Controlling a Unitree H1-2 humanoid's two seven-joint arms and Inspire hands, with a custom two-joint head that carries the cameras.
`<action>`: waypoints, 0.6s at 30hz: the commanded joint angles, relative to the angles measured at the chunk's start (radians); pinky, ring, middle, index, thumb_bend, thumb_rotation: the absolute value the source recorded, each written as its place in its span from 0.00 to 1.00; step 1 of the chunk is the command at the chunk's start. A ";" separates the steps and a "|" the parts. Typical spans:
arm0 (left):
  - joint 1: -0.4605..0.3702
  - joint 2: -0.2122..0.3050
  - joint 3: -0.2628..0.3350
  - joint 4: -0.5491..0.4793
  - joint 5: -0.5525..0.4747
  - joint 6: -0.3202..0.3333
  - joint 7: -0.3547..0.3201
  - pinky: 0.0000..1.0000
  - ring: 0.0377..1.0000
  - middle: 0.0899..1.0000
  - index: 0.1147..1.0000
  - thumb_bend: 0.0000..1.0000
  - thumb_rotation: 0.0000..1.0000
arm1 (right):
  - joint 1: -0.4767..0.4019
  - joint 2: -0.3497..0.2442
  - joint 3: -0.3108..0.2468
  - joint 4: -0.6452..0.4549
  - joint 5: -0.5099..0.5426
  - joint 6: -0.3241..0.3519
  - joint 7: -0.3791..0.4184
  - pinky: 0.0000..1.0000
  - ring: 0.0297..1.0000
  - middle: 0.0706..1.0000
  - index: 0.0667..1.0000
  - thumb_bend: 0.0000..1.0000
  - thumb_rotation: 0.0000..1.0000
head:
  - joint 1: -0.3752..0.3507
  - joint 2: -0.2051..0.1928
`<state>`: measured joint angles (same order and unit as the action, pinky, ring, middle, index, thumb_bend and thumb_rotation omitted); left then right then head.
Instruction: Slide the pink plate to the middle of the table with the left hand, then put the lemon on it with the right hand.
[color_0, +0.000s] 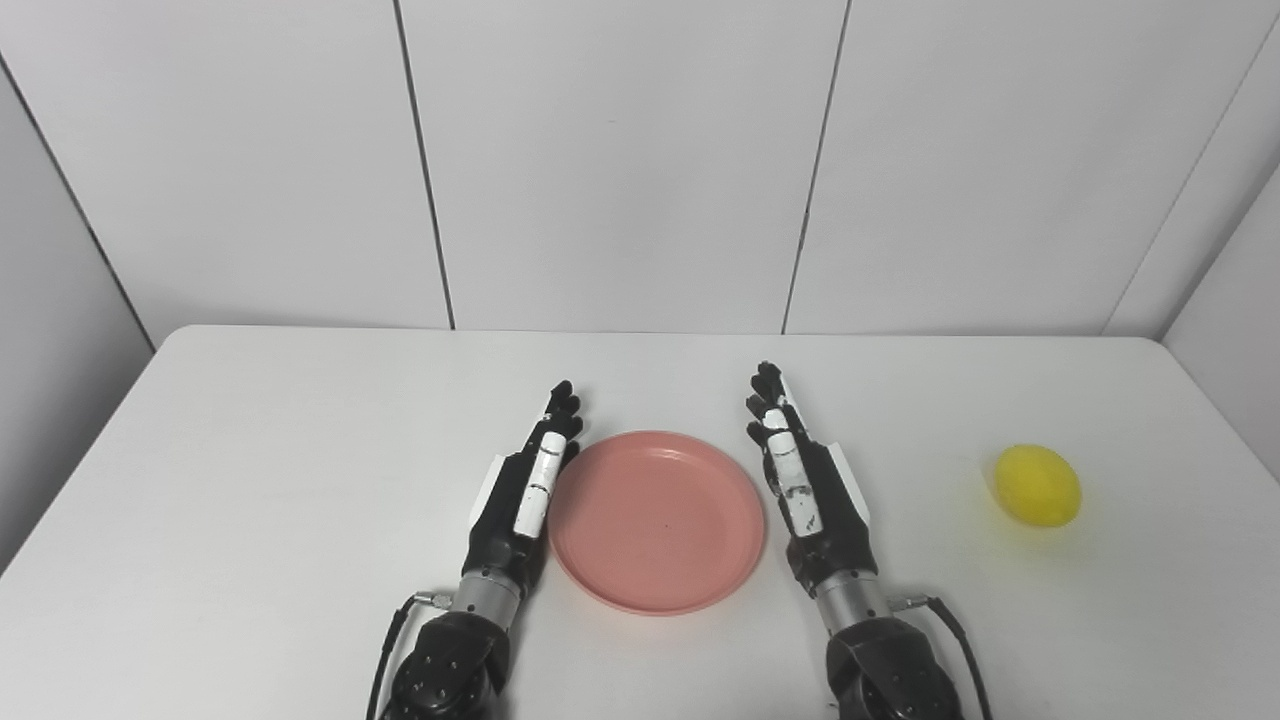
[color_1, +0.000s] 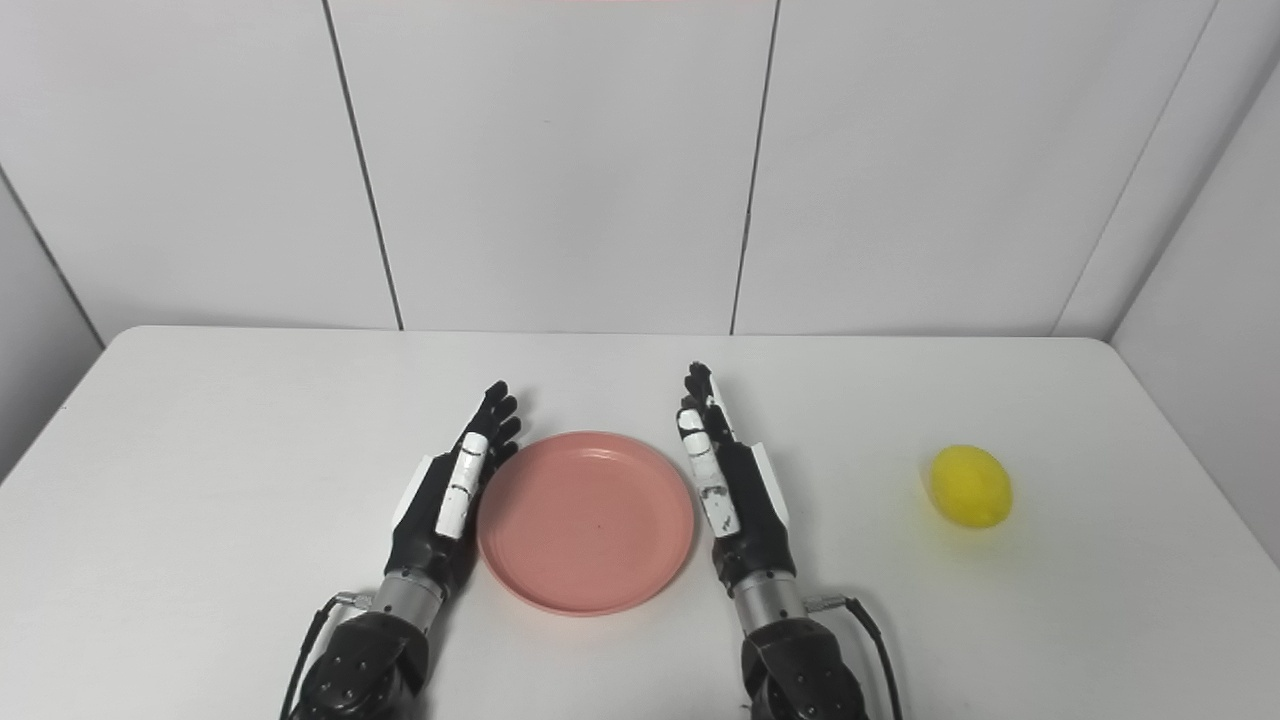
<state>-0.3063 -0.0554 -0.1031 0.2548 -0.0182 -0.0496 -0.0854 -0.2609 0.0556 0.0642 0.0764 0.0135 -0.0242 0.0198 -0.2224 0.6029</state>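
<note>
Both hands, left hand (color_0: 525, 495) and right hand (color_0: 805, 480), flank pink plate (color_0: 657, 520); lemon (color_0: 1038, 485) apart.

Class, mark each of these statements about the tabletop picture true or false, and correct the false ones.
1. The round pink plastic plate lies between the two hands. True.
2. The yellow oval lemon sits on the plate. False: it lies on the white table, off to the right.
3. The right hand holds the lemon. False: it is open and holds nothing.
4. The left hand is open beside the plate's left rim. True.
</note>
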 joint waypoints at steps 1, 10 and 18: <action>0.010 0.000 -0.007 0.001 0.021 -0.023 0.009 1.00 1.00 1.00 1.00 0.57 1.00 | -0.026 0.021 -0.016 -0.051 -0.001 -0.004 -0.026 1.00 1.00 0.99 0.97 0.76 1.00 | 0.001 0.000; 0.008 0.008 0.005 0.010 0.049 -0.042 0.023 1.00 1.00 1.00 1.00 0.57 1.00 | -0.021 -0.024 -0.031 -0.134 -0.115 -0.034 -0.079 1.00 1.00 1.00 0.99 0.74 0.99 | -0.022 0.010; 0.008 0.011 0.015 0.010 0.040 -0.049 0.022 1.00 1.00 1.00 1.00 0.57 1.00 | -0.005 -0.073 -0.079 -0.206 -0.335 0.011 -0.198 0.99 1.00 1.00 0.99 0.67 0.93 | -0.049 0.019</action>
<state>-0.3053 -0.0539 -0.0942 0.2566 0.0217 -0.0629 -0.0650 -0.2532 -0.0075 -0.0050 -0.0879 -0.2852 -0.0152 -0.1489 -0.2715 0.6228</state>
